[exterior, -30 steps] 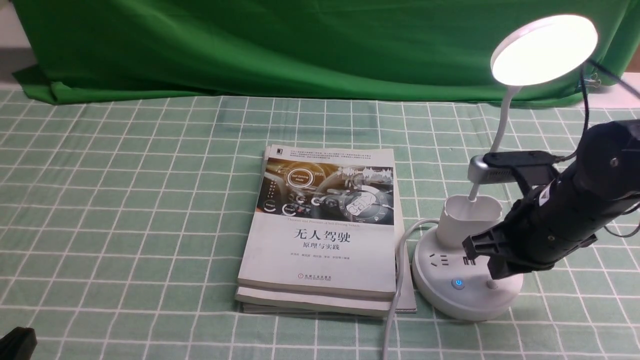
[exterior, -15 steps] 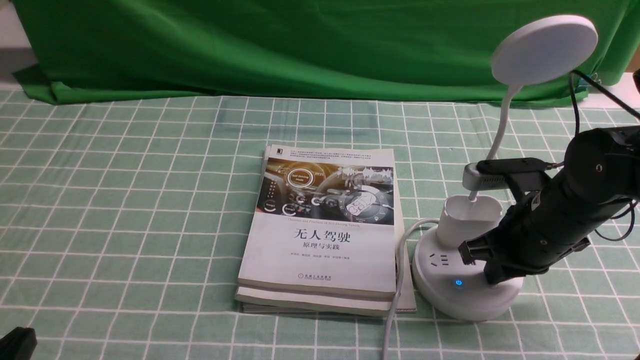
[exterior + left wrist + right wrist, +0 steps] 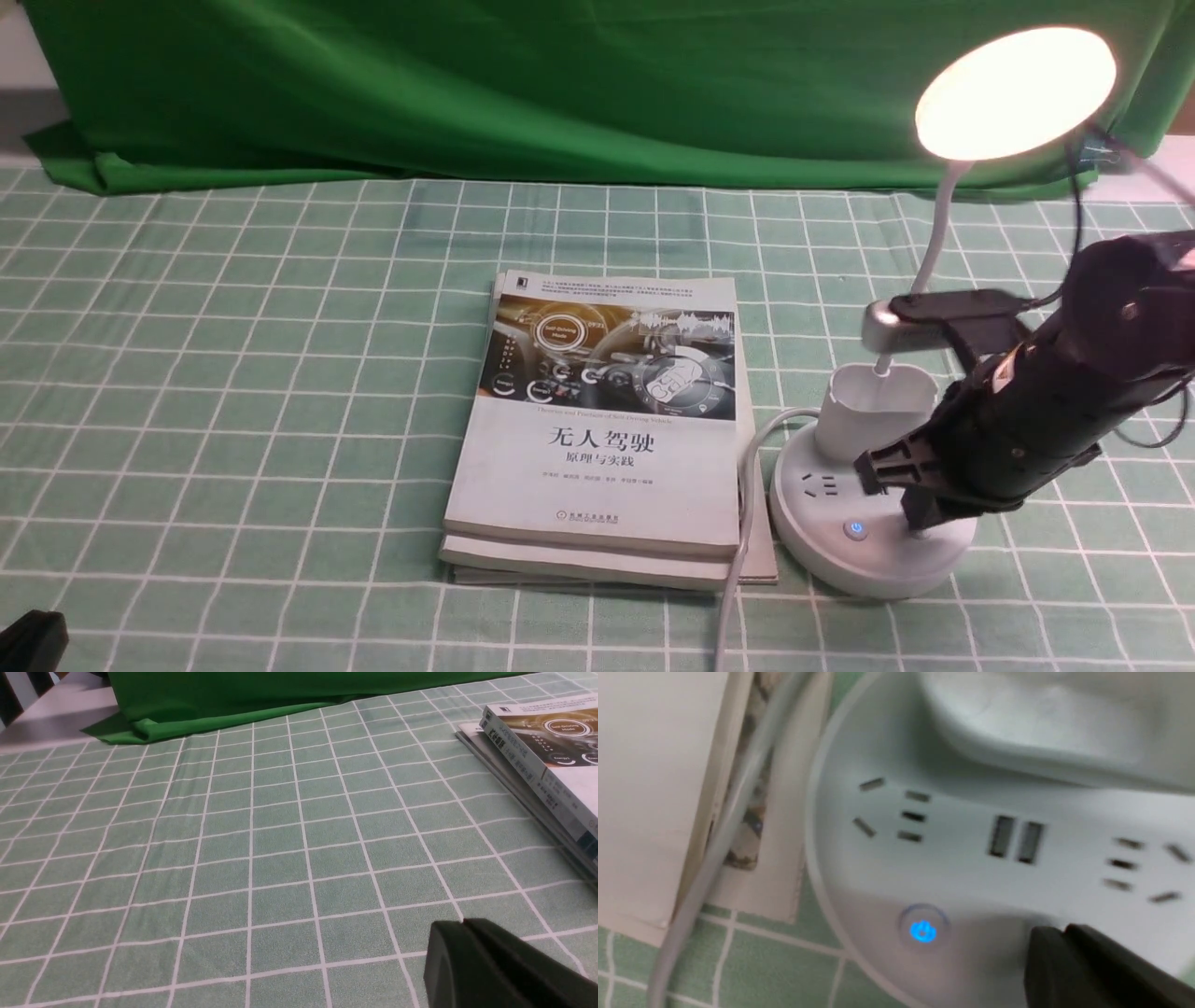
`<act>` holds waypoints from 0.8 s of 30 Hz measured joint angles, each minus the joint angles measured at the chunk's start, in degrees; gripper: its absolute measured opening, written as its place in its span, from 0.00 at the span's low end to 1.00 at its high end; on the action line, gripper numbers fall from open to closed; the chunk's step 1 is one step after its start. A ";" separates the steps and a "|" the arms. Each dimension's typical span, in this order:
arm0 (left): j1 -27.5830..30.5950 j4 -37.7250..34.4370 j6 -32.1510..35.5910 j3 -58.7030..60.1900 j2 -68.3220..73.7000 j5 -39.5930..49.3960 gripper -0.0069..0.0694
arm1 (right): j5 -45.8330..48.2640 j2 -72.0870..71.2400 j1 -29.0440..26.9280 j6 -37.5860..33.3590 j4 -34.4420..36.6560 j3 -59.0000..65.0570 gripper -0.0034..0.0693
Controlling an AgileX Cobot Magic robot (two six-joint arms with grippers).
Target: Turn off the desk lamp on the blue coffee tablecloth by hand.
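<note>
We saw our black right tool (image 3: 920,525), jaws pressed together on nothing, touching the round base of the white gooseneck desk lamp (image 3: 873,411) beside its blue-lit power button (image 3: 854,529). The disc head glowed above. Left of the tool, a paperback book (image 3: 607,439) titled "无人驾驶 原理与实践" lay on the pale green checked tablecloth (image 3: 280,373).

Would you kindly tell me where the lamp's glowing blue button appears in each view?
Front view: blue button on the lamp base's front, beside the right gripper.
Left wrist view: not in it.
Right wrist view: blue button between the grey cable and the gripper's tip.
Shared landmark: the book, in all three.
</note>
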 joint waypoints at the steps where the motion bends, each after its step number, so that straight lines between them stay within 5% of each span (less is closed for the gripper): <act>1: 0.00 0.00 0.00 0.00 0.00 0.00 0.09 | -0.13 1.24 0.49 -0.18 0.15 0.00 0.10; 11: 0.00 0.00 0.00 0.00 0.00 0.00 0.09 | -1.03 0.17 0.74 -0.36 0.27 -0.09 0.10; 24: 0.00 0.00 0.00 0.00 0.00 0.00 0.09 | 3.17 -22.86 0.74 0.61 -1.08 5.27 0.10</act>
